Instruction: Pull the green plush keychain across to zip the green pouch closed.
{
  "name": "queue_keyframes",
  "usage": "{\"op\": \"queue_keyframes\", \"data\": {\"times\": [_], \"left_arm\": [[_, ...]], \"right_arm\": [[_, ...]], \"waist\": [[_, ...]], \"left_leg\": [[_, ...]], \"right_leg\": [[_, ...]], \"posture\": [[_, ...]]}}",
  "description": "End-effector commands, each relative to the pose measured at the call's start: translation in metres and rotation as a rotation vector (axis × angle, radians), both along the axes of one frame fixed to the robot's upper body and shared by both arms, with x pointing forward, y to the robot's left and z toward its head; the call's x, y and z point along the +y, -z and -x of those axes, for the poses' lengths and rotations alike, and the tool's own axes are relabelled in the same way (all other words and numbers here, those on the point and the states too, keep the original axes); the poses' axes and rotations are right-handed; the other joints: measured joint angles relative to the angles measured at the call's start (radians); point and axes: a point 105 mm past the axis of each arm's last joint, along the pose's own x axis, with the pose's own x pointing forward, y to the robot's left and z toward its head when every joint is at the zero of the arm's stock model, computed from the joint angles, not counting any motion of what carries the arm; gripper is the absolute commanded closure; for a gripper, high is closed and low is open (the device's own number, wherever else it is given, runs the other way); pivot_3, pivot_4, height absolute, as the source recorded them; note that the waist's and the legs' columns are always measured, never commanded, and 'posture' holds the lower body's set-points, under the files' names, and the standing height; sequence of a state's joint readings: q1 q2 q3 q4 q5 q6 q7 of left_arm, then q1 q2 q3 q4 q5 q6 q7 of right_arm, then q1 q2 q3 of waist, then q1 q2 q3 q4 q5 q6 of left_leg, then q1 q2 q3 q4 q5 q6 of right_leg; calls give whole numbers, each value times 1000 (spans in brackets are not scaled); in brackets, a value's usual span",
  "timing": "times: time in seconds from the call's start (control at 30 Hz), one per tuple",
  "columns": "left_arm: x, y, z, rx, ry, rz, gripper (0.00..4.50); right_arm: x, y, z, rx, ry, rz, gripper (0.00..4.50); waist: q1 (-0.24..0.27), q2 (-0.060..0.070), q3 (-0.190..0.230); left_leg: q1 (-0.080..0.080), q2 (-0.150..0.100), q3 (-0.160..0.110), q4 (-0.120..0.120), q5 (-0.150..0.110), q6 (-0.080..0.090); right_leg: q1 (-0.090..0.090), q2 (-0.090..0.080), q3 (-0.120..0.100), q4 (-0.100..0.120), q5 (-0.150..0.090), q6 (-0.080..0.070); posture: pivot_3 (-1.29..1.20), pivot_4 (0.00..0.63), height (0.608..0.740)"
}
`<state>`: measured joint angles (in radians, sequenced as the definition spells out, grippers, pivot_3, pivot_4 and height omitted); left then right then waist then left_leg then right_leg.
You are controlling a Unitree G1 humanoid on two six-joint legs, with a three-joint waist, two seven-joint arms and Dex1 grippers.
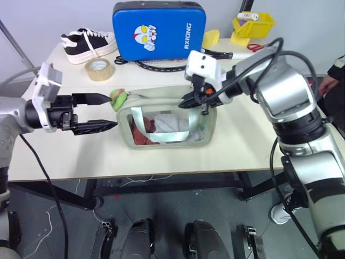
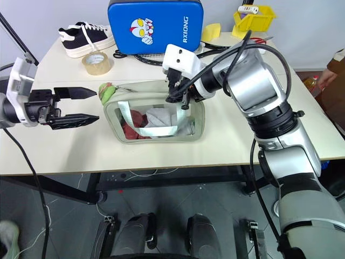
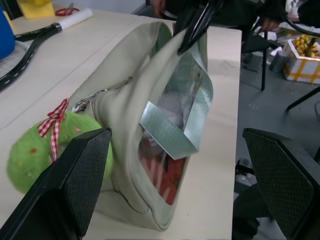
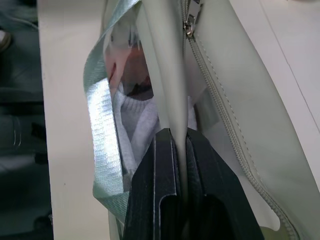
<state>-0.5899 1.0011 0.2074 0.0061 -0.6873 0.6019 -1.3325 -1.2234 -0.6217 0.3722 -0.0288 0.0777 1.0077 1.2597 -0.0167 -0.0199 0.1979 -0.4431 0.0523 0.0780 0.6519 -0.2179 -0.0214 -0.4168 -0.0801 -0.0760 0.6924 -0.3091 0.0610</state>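
The pouch (image 1: 167, 121) rim is pinched by the right gripper (image 1: 192, 101); the left gripper (image 1: 110, 111), spread wide, could probably nudge the keychain (image 1: 118, 97) aside.

Pouch pinched, keychain free
Right gripper (image 1: 193, 101) clamps the green pouch (image 1: 167, 117) rim; left gripper (image 1: 101, 112) gapes beside the green plush keychain (image 1: 118, 98).
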Motion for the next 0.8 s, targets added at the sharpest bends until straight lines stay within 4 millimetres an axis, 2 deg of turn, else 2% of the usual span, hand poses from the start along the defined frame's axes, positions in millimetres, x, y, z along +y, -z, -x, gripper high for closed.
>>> {"op": "queue_keyframes", "data": {"times": [0.03,0.1,0.17,0.2,0.27,0.33,0.47,0.57,0.6,0.7,0.8], "left_arm": [[-3,-8,2,-35,19,-2,0],[-4,-6,3,-31,23,-3,0],[-6,-4,4,-25,31,-5,0],[-6,-4,4,-23,34,-5,0],[-7,-4,5,-22,35,-4,0],[-6,-4,4,-22,33,-6,0],[-2,-4,1,-26,19,-9,0],[2,-3,-2,-28,5,-9,0],[4,-4,-4,-28,-4,-8,0],[9,-5,-12,-33,-28,-6,0],[12,-4,-16,-35,-42,-16,0]], "right_arm": [[-4,-6,14,-41,-24,-29,4461],[-5,1,15,-30,-20,-26,4461],[-7,5,15,-32,-12,-16,3721],[-10,0,17,-39,-10,-29,3468],[-13,-8,20,-47,-7,-49,2364],[-27,-22,24,-72,1,-61,1417],[-45,-28,31,-99,17,-34,1417],[-55,-24,29,-103,37,-13,1417],[-59,-15,27,-92,45,8,1417],[-65,8,20,-87,62,63,2299],[-64,10,17,-95,58,64,3820]], "waist": [[2,0,0],[2,0,0],[1,0,0],[0,0,0],[0,0,0],[1,0,0],[5,0,0],[0,0,0],[-1,0,0],[0,0,0],[-1,0,0]], "left_leg": [[0,0,0,0,0,0],[0,0,0,0,0,0],[0,0,0,0,0,0],[0,0,0,0,0,0],[0,0,0,0,0,1],[0,0,0,0,1,1],[0,0,0,0,1,1],[0,0,0,0,1,1],[1,0,0,0,1,1],[1,0,0,0,1,1],[1,0,0,1,1,2]], "right_leg": [[0,0,0,0,0,0],[0,0,0,0,0,0],[0,0,0,0,0,0],[0,0,0,0,0,0],[0,0,0,0,1,-1],[0,0,0,0,1,-1],[1,0,0,-1,1,-1],[1,0,0,-1,1,0],[1,0,0,-1,1,0],[2,1,0,-1,1,-1],[1,1,1,-1,1,-1]], "posture": [[0,150,740],[0,150,740],[0,150,740],[0,150,740],[0,150,740],[0,150,740],[0,150,740],[0,150,740],[0,150,740],[0,150,740],[0,150,740]]}}
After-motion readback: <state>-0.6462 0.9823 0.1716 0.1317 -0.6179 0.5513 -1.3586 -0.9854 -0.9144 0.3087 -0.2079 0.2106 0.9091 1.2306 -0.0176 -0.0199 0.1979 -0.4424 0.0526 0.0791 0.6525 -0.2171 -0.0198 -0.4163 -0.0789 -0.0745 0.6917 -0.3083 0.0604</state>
